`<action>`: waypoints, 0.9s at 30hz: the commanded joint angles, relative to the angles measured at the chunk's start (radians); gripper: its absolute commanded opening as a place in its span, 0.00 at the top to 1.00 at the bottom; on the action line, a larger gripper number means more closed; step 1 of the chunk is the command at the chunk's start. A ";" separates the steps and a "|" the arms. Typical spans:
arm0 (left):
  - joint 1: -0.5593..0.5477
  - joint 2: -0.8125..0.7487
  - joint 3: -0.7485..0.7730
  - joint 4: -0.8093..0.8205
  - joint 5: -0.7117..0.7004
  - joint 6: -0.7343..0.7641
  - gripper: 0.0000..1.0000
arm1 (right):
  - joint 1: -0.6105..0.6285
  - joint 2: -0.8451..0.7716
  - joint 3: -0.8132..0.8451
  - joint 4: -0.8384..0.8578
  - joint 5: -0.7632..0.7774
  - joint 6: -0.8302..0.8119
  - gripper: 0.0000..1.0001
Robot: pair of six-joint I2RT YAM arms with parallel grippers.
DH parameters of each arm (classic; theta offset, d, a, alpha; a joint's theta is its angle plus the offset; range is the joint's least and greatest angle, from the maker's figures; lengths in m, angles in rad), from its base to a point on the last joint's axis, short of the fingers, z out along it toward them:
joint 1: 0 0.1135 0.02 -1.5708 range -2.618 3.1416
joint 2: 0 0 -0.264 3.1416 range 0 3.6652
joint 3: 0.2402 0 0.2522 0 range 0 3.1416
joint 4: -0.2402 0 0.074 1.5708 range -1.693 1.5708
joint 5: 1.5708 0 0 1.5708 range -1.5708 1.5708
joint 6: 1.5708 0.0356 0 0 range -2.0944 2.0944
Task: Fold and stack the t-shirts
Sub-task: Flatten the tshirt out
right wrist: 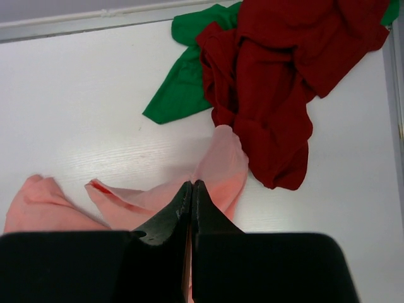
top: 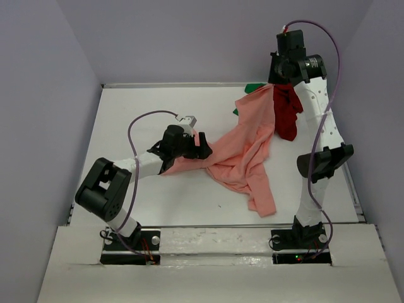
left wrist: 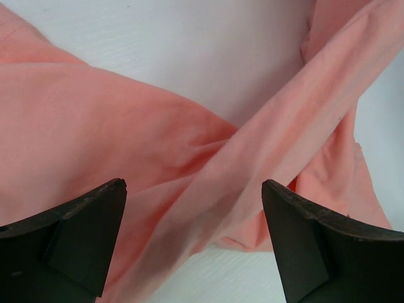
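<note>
1. Top external view, nearest us: the salmon-pink shirt (top: 246, 148) sprawls twisted and crumpled across the table (top: 139, 113), not folded at all.
2. Our left gripper (left wrist: 192, 189) sits over the shirt's left end with its fingers spread wide, gripping nothing.
3. Farther back, our right gripper (right wrist: 191, 186) is pinched tight on a pink edge, holding it up off the table.
4. Farthest off, the dark red shirt (right wrist: 278, 82) and the green shirt (right wrist: 180, 88) lie heaped together by the far right edge.
5. We judge the task barely begun: no fold, no stack, and all three shirts left to do.
</note>
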 commanded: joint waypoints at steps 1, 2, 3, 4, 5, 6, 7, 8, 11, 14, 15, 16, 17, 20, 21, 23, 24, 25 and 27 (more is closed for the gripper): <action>0.000 -0.053 0.003 0.049 0.040 0.032 0.02 | -0.042 -0.009 0.024 0.062 -0.016 -0.022 1.00; -0.002 -0.062 0.000 0.047 0.038 0.033 0.02 | -0.051 -0.008 0.021 0.068 -0.021 -0.024 1.00; -0.002 -0.065 0.000 0.047 0.037 0.036 0.02 | -0.051 -0.006 0.020 0.071 -0.019 -0.022 1.00; -0.002 -0.069 -0.001 0.046 0.028 0.038 0.02 | -0.060 -0.004 0.020 0.073 -0.021 -0.022 1.00; -0.002 -0.075 0.000 0.040 0.023 0.041 0.02 | -0.060 0.000 0.020 0.079 -0.027 -0.024 1.00; -0.002 -0.078 0.000 0.035 0.019 0.044 0.02 | -0.073 0.005 0.020 0.082 -0.029 -0.022 1.00; -0.002 -0.079 -0.001 0.033 0.014 0.049 0.02 | -0.073 0.006 0.023 0.085 -0.035 -0.021 1.00; -0.002 -0.081 -0.001 0.030 0.011 0.050 0.02 | -0.083 0.011 0.024 0.087 -0.035 -0.019 1.00; -0.002 -0.087 -0.006 0.026 0.008 0.052 0.02 | -0.102 0.023 0.030 0.093 -0.051 -0.019 1.00; -0.002 -0.093 -0.003 0.001 -0.056 0.056 0.02 | -0.102 0.029 0.030 0.096 -0.068 -0.022 1.00; -0.002 -0.095 0.000 -0.037 -0.146 0.055 0.03 | -0.102 0.029 0.029 0.096 -0.070 -0.024 1.00; -0.002 -0.101 0.002 -0.057 -0.190 0.049 0.03 | -0.102 0.026 0.027 0.097 -0.071 -0.024 1.00; 0.000 -0.105 0.002 -0.075 -0.231 0.046 0.03 | -0.102 0.023 0.023 0.099 -0.076 -0.024 1.00; -0.002 -0.144 -0.009 -0.103 -0.340 0.046 0.02 | -0.102 0.012 -0.002 0.113 -0.076 -0.027 1.00; 0.000 -0.167 -0.013 -0.120 -0.363 0.044 0.02 | -0.102 0.012 -0.011 0.113 -0.075 -0.027 1.00; -0.002 -0.187 -0.013 -0.144 -0.446 0.046 0.02 | -0.102 0.014 -0.013 0.113 -0.079 -0.028 1.00; -0.002 -0.214 -0.015 -0.170 -0.480 0.052 0.03 | -0.102 0.017 -0.011 0.113 -0.084 -0.030 1.00; 0.000 -0.234 -0.019 -0.181 -0.523 0.050 0.04 | -0.102 0.019 -0.010 0.113 -0.085 -0.030 1.00; 0.000 -0.309 -0.053 -0.181 -0.618 0.061 0.04 | -0.102 0.020 -0.010 0.113 -0.091 -0.033 1.00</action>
